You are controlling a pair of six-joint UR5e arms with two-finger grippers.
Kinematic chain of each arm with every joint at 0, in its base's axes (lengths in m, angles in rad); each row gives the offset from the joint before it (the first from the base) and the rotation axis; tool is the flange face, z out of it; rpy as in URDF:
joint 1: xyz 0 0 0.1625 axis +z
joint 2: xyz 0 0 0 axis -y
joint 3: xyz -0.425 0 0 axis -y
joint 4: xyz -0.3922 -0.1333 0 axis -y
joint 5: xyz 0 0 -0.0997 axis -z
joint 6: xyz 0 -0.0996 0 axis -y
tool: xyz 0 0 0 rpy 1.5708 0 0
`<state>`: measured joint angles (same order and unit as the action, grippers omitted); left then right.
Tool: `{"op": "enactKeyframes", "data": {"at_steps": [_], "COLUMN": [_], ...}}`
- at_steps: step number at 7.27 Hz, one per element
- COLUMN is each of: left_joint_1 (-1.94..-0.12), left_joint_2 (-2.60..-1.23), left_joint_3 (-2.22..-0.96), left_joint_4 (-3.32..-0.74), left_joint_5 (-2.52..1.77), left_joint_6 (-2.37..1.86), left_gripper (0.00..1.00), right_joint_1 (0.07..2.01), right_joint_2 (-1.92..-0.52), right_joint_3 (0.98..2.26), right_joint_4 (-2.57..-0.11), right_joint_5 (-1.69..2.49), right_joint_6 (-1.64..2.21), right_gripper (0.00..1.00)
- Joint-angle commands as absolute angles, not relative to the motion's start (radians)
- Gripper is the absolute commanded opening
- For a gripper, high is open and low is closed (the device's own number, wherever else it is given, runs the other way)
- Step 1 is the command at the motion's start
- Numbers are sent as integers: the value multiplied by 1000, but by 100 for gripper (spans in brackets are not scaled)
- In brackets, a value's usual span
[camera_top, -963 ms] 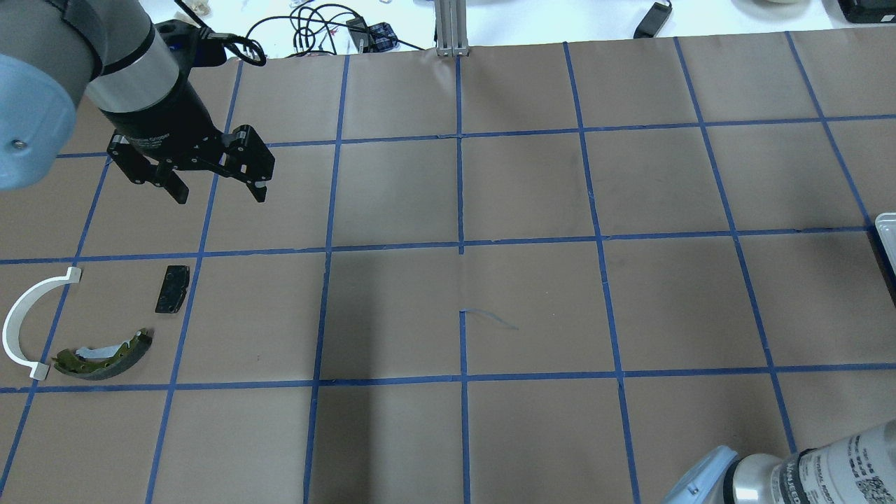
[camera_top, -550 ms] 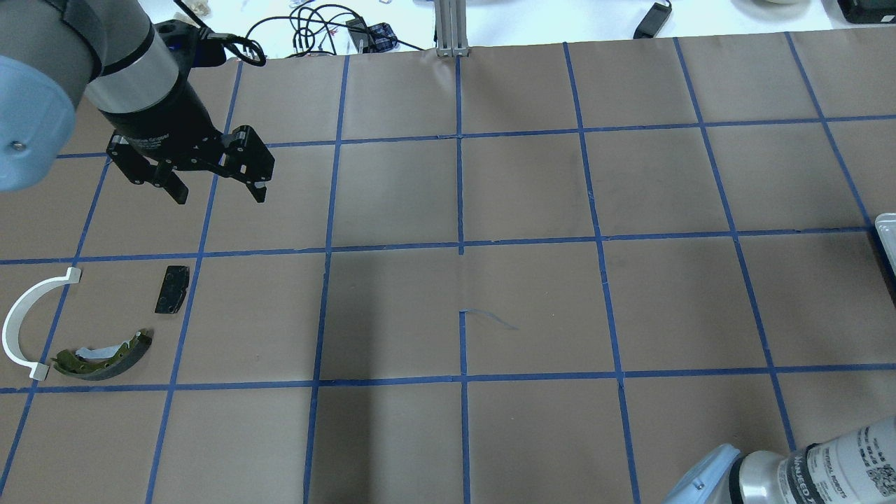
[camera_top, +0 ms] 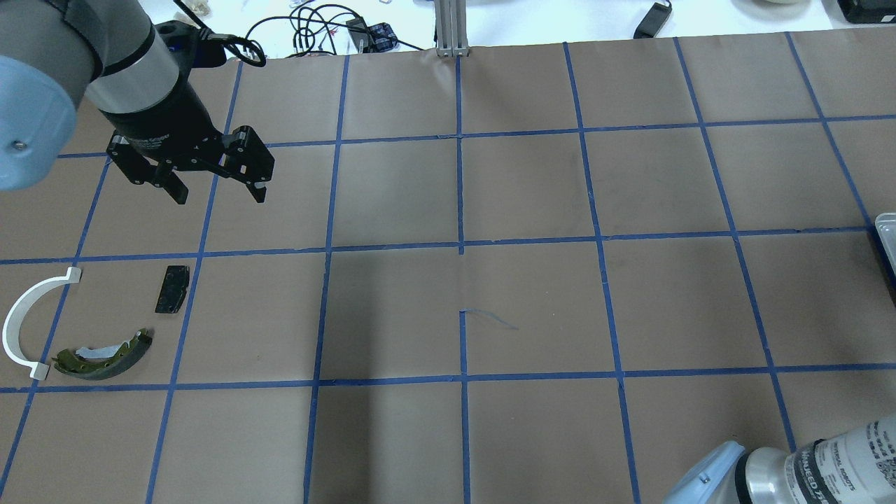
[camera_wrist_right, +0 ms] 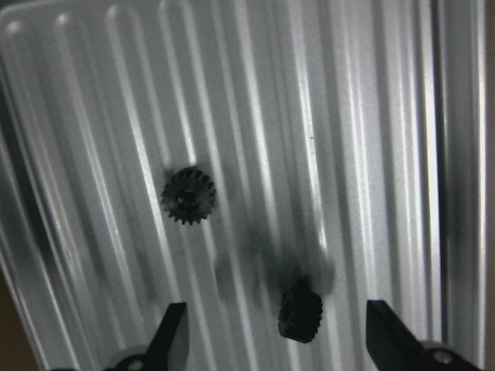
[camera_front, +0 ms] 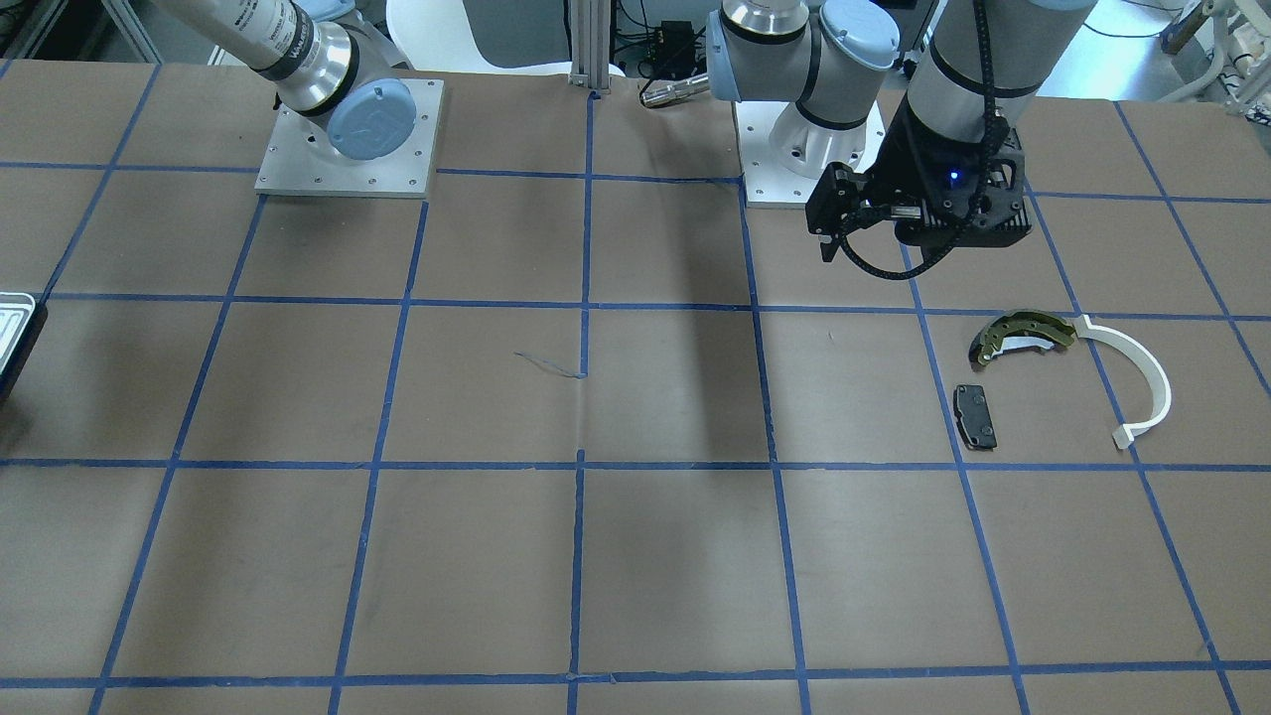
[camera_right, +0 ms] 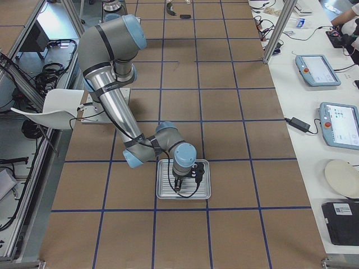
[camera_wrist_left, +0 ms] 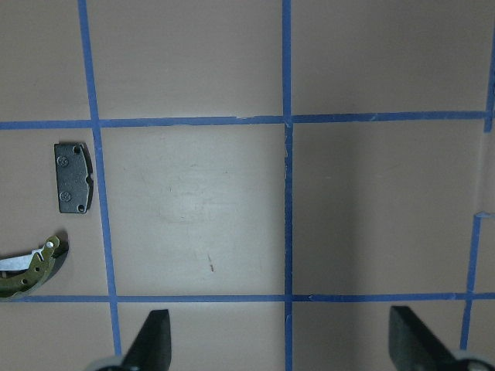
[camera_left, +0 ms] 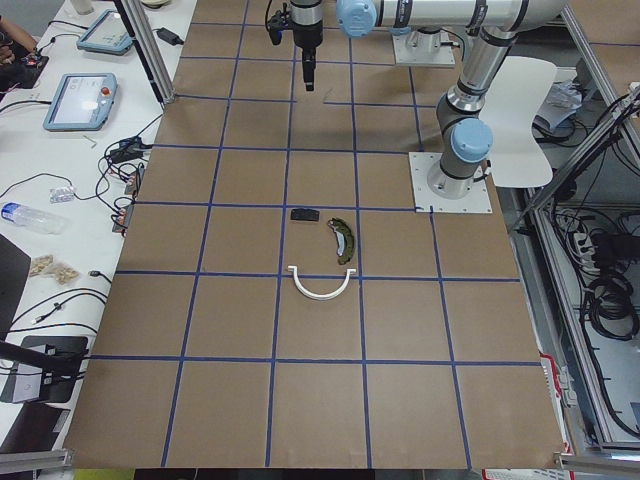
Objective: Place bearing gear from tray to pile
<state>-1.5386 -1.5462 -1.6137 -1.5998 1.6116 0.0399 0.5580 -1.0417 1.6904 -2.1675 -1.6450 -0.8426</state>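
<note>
**Two gears in the tray, three parts in the pile**

Only my right wrist camera shows what the tray holds. On the ridged silvery tray (camera_wrist_right: 371,116) lie two small black toothed parts. The bearing gear (camera_wrist_right: 300,311) sits tilted between the spread fingers of the right gripper (camera_wrist_right: 280,348). A second gear (camera_wrist_right: 189,197) lies flat, up and to the left. I read the fingers as wide apart and touching neither gear.

The overhead view shows only a sliver of the tray at its right edge. The right-side view shows it whole beneath the arm.

The left gripper (camera_top: 220,196) hangs above the table, jaws wide, with nothing between them.

The pile (camera_left: 342,240) lies at the table's opposite end, well apart from the tray. I count one olive brake shoe (camera_top: 105,357), one white arc strip (camera_top: 17,325) with an end just beside the shoe's, and one black pad (camera_top: 172,288) lying apart.

The table (camera_top: 532,301) is covered in brown paper gridded with blue tape (camera_top: 460,210). A white bench alongside carries two tablet consoles (camera_right: 318,70) and cables.
</note>
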Motion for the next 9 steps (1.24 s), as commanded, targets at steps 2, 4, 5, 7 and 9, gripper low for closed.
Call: {"op": "enactKeyframes", "data": {"at_steps": [2, 4, 5, 7, 9], "left_joint_1": [-1537, -1539, -1539, -1537, -1537], "left_joint_2": [-1549, -1548, -1545, -1539, -1540], "left_joint_3": [-1614, -1629, -1646, -1655, -1655], "left_joint_4": [-1600, -1595, -1570, -1559, -1557], "left_joint_5": [1661, 1663, 1663, 1663, 1663], "left_joint_6": [40, 38, 37, 38, 38], "left_gripper": [100, 100, 100, 100, 100], "right_joint_1": [557, 557, 557, 557, 557], "right_joint_2": [-1039, -1039, -1031, -1003, -1020], "right_joint_3": [1690, 1690, 1690, 1681, 1680], "right_joint_4": [-2155, -2167, -2169, -2194, -2180], "right_joint_5": [-1671, -1669, -1667, -1670, -1692], "right_joint_6": [-842, -845, -845, -848, -844], "right_gripper": [49, 35, 34, 19, 0]}}
